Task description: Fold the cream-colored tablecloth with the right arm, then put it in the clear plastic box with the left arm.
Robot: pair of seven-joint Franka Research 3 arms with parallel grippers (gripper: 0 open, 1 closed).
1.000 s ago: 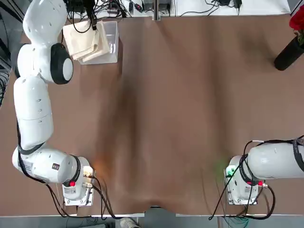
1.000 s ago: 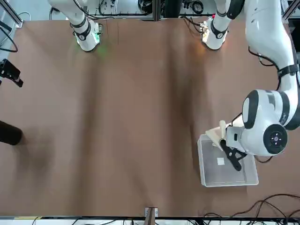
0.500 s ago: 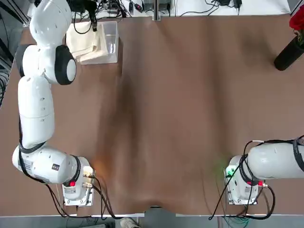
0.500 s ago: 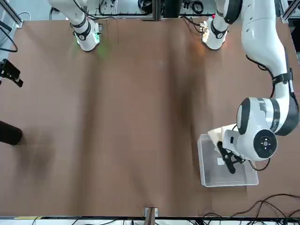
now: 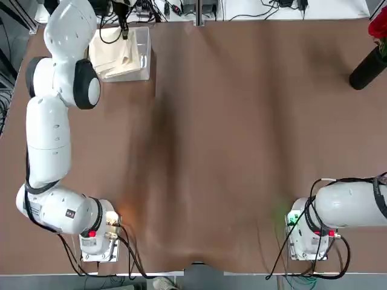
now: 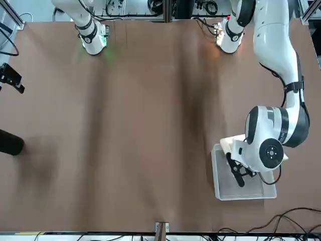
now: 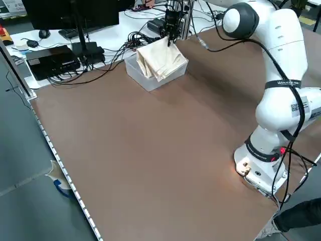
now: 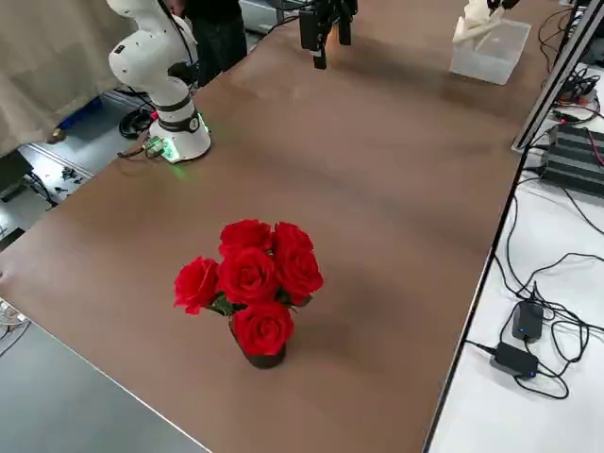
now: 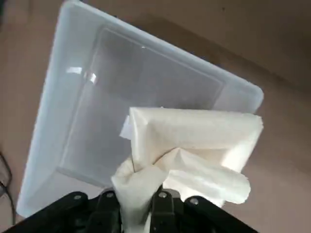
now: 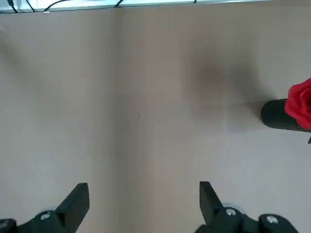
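Observation:
The cream-colored tablecloth (image 9: 194, 141) is a folded bundle, pinched at its top by my left gripper (image 9: 135, 199), which is shut on it. It hangs over the clear plastic box (image 9: 121, 73) at the table's far left corner. Its lower part hangs above the clear plastic box (image 7: 138, 75), and the tablecloth (image 7: 160, 60) rises above the rim. From overhead the tablecloth (image 5: 115, 54) covers the left half of the box (image 5: 144, 57). My right gripper (image 10: 144, 194) is open and empty, raised over bare table away from the box.
A dark vase (image 5: 369, 69) of red roses (image 8: 250, 283) stands at the far right of the brown table (image 5: 242, 151). Cables and electronics (image 7: 65, 57) lie beyond the far edge, behind the box. A vertical post (image 5: 198, 12) stands at the far edge's middle.
The left arm has carried the tablecloth farther over the box and lowered it toward the box. The right arm has not moved.

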